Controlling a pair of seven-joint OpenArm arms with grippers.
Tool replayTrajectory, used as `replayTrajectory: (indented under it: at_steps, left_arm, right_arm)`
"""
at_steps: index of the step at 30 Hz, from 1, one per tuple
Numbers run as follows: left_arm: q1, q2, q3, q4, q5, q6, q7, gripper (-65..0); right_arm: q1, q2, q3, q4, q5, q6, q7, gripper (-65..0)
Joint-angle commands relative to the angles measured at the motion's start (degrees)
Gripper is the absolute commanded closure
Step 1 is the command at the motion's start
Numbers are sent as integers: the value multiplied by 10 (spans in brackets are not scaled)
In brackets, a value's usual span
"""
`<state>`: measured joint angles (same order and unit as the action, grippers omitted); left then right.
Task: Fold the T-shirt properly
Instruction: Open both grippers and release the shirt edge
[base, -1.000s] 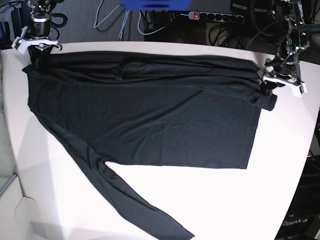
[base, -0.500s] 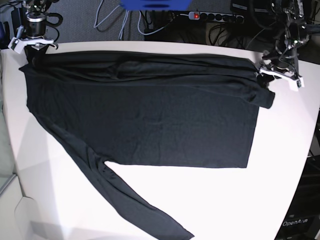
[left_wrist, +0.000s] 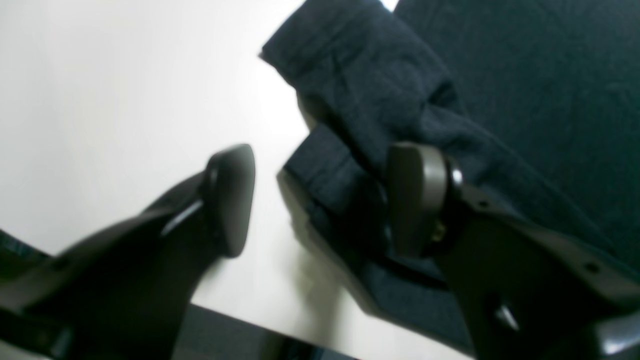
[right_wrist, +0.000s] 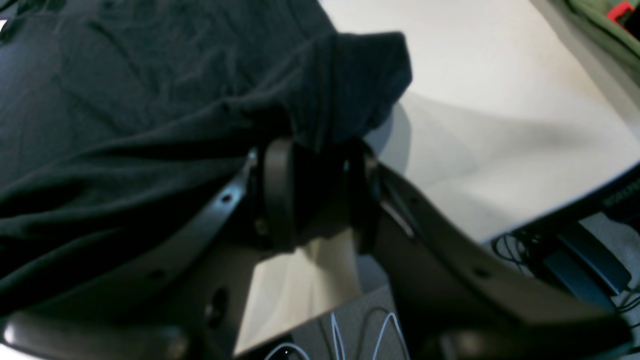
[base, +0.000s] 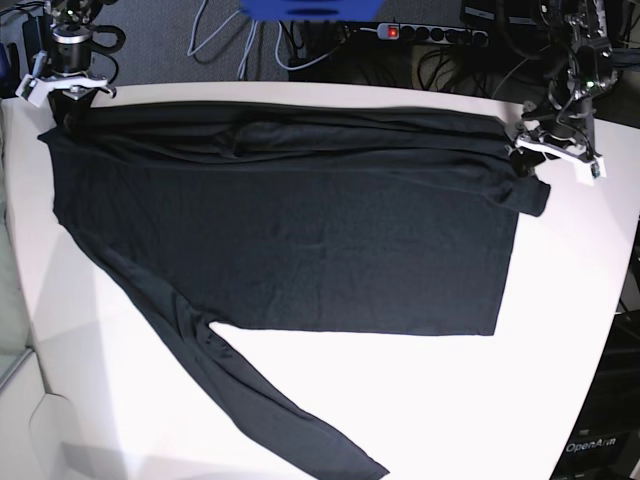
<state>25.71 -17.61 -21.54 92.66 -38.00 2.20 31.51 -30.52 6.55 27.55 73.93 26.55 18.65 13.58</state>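
Note:
The black T-shirt (base: 300, 230) lies spread across the white table (base: 570, 300), its far part folded over in a long band. One long sleeve (base: 270, 410) runs diagonally toward the front edge. At the far left corner my right gripper (base: 65, 92) is part open at a bunched shirt corner (right_wrist: 350, 80). At the far right my left gripper (base: 556, 150) stands open over the folded sleeve end (left_wrist: 360, 100). Its right finger (left_wrist: 415, 200) rests by the cloth and its left finger (left_wrist: 230, 200) is over bare table.
Behind the table's far edge hang cables and a power strip (base: 430, 33) with a red switch. A blue object (base: 300, 8) sits at the top of the base view. The table's rounded edge runs close behind both grippers.
Both grippers have shifted slightly toward the table's far edge, and the shirt's far corners went with them. Over the last half second almost nothing moves.

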Motion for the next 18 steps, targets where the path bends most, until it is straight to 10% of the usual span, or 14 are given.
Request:
replayTrajectory:
  at_steps: [1, 8, 18]
  left_arm:
    - [-1, -7, -3, 8, -2, -2, -10, -402]
    - [-2, -9, -3, 8, -2, -2, -10, -402]
    - [-2, -9, -4, 8, -6, -2, -10, -401]
  right_arm:
    - [-8, 4, 2, 2, -6, -9, -20, -204]
    - [-9, -2, 14, 15, -6, 54, -7, -368]
    - [-7, -56, 109, 59, -5, 74, -6, -373]
